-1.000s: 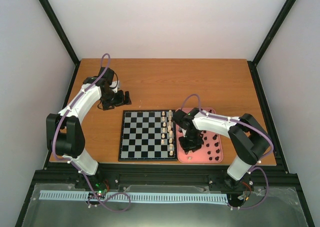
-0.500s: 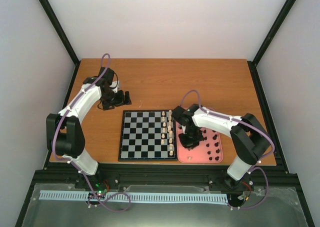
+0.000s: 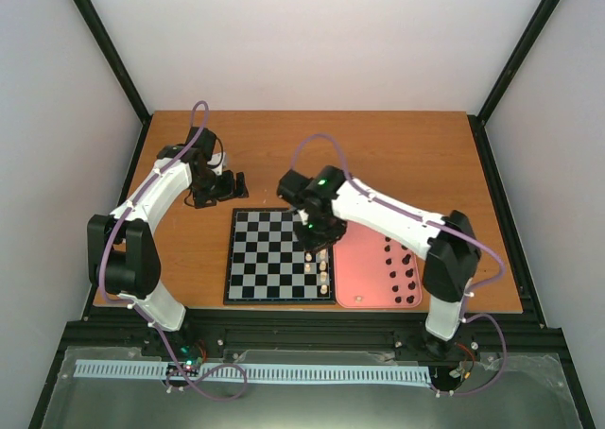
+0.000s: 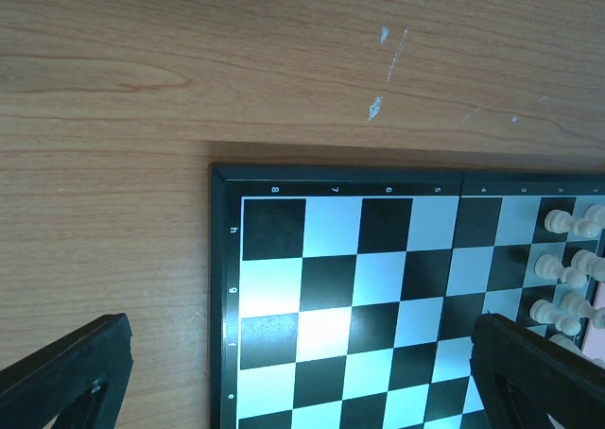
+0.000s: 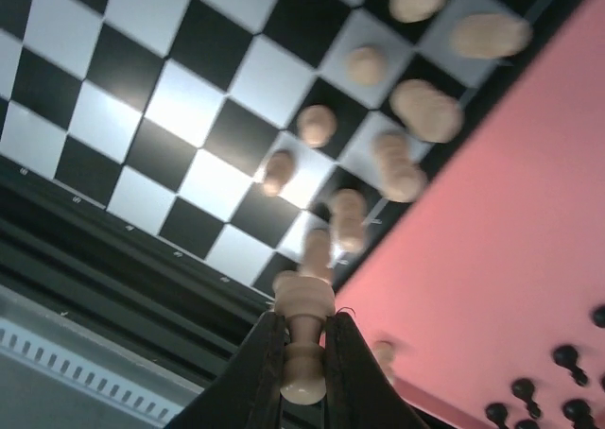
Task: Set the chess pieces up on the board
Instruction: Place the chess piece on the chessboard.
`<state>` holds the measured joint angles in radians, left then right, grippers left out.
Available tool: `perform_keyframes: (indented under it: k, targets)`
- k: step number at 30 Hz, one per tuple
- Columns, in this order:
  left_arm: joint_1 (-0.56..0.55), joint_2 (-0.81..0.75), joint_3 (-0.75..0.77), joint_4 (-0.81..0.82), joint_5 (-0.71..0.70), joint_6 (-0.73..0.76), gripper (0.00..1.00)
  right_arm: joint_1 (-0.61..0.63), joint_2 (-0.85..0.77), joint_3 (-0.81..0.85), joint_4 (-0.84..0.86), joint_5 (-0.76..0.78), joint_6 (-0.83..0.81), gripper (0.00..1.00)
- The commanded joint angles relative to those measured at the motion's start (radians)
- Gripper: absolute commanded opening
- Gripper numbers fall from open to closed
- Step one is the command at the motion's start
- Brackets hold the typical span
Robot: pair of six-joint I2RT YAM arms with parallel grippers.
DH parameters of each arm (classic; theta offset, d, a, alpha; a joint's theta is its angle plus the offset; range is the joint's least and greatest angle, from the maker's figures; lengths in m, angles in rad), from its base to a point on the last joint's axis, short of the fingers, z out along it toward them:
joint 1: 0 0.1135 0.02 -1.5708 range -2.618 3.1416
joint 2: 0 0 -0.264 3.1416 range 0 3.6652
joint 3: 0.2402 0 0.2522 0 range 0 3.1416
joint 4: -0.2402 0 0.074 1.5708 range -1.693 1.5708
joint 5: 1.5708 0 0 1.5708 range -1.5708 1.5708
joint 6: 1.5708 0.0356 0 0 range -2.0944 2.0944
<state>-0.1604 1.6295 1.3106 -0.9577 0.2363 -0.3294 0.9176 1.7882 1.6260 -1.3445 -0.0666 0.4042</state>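
The board (image 3: 265,259) lies flat at the table's middle, and cream-white chess pieces (image 3: 322,268) stand in its two right-hand columns. My right gripper (image 3: 317,231) hangs over the board's far right part, shut on a cream-white piece (image 5: 304,344) gripped at its waist. In the right wrist view that piece hangs upright above the board (image 5: 189,98) and its standing pieces (image 5: 416,108). Black pieces (image 3: 402,268) stand on the pink tray (image 3: 364,268). My left gripper (image 3: 238,185) is open and empty just beyond the board's far left corner (image 4: 378,287).
The pink tray (image 5: 510,240) lies against the board's right edge, and one cream piece (image 3: 357,300) lies near its front edge. Bare wooden table (image 3: 378,155) stretches behind the board. Black frame rails run along the table's sides.
My right gripper shut on a cream-white piece over the pink tray, then carried it up and to the left over the board's right columns. The left arm has not moved.
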Motion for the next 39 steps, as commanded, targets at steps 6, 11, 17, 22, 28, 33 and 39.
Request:
perform_keyframes:
  k: [6,11,17,22,28,33,39]
  targets:
    - [-0.005,-0.022,0.007,0.01,0.003,-0.014,1.0,0.105,0.17,0.083,-0.066,-0.084,-0.047,0.06]
    - [-0.006,-0.028,0.002,0.016,0.002,-0.015,1.0,0.112,0.166,0.03,-0.039,-0.117,-0.058,0.07]
    - [-0.007,-0.032,-0.004,0.013,0.009,-0.017,1.0,0.112,0.193,0.01,-0.019,-0.135,-0.073,0.07]
    - [-0.008,-0.043,-0.008,0.014,0.003,-0.016,1.0,0.112,0.205,-0.006,-0.006,-0.14,-0.086,0.07]
    - [-0.01,-0.055,-0.009,0.012,-0.001,-0.014,1.0,0.111,0.229,-0.021,0.01,-0.14,-0.108,0.08]
    - [-0.01,-0.055,-0.007,0.011,0.001,-0.014,1.0,0.109,0.253,-0.022,0.021,-0.131,-0.116,0.09]
    - [-0.01,-0.051,-0.005,0.012,0.005,-0.016,1.0,0.108,0.259,-0.033,0.026,-0.136,-0.12,0.1]
